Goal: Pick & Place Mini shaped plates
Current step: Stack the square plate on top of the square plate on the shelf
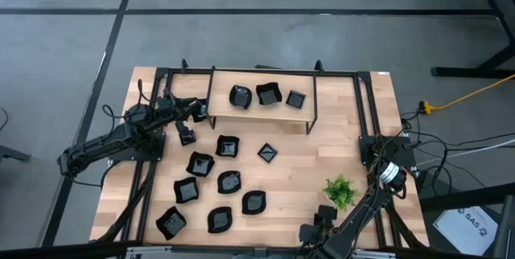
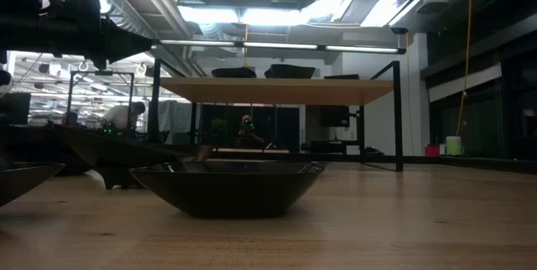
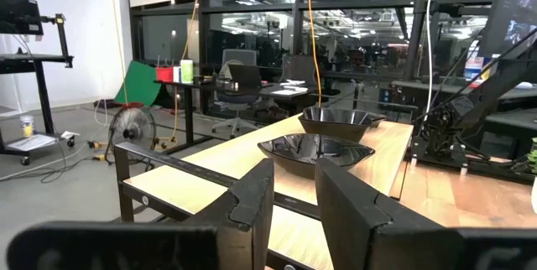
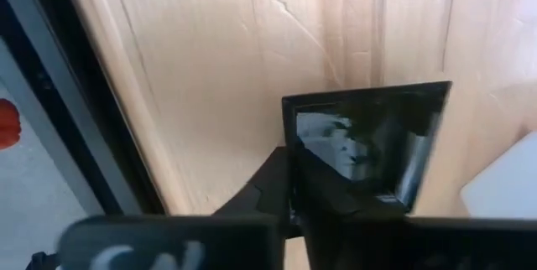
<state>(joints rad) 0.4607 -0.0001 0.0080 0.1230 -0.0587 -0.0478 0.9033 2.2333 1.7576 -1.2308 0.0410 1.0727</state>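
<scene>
Several glossy black mini plates lie on the wooden table, among them one near the middle. Three more sit on a raised shelf, such as a round one. My right gripper, at the table's near edge, points down and is shut on a square plate, which the arm hides in the high view. My left gripper is open and holds nothing. It stays level at the table's far left, facing the shelf. My right gripper holds the square plate by one side's rim, coming from above with the fingers pointing down. One finger shows just outside that rim, and the other lies over the plate's inside. I cannot tell whether the plate rests on the table.
A small green potted plant stands close to my right arm. A black frame runs along the table's sides, and cables trail off the right side. In the low view one dish sits close in front. Bare wood lies right of the plates.
</scene>
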